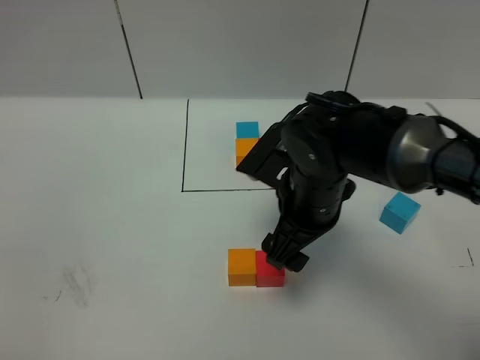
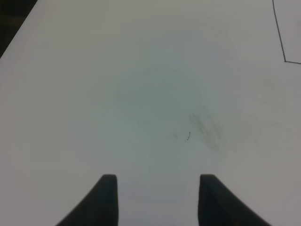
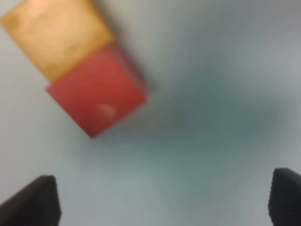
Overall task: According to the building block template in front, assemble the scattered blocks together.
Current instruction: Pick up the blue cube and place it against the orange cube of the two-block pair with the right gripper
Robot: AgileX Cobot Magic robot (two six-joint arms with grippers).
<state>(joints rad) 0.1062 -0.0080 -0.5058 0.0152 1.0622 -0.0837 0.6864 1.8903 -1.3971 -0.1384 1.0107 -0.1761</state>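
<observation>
The template point(image 1: 247, 139) lies inside the black drawn rectangle point(image 1: 184, 142); its blue and orange cubes show, and the right arm hides the rest. A loose orange cube point(image 1: 241, 267) and a loose red cube point(image 1: 271, 272) sit side by side, touching, at the table's front. They also show in the right wrist view, orange point(image 3: 56, 35) and red point(image 3: 96, 94). The loose light blue cube point(image 1: 399, 212) lies apart at the right. My right gripper point(image 1: 285, 260) point(image 3: 164, 202) hovers just above and beside the red cube, open and empty. My left gripper point(image 2: 157, 200) is open over bare table.
A faint grey smudge point(image 1: 77, 283) marks the white table at the front left; it also shows in the left wrist view point(image 2: 204, 127). A corner of the black line point(image 2: 284, 60) shows there too. Small corner marks point(image 1: 469, 259) sit at the right edge.
</observation>
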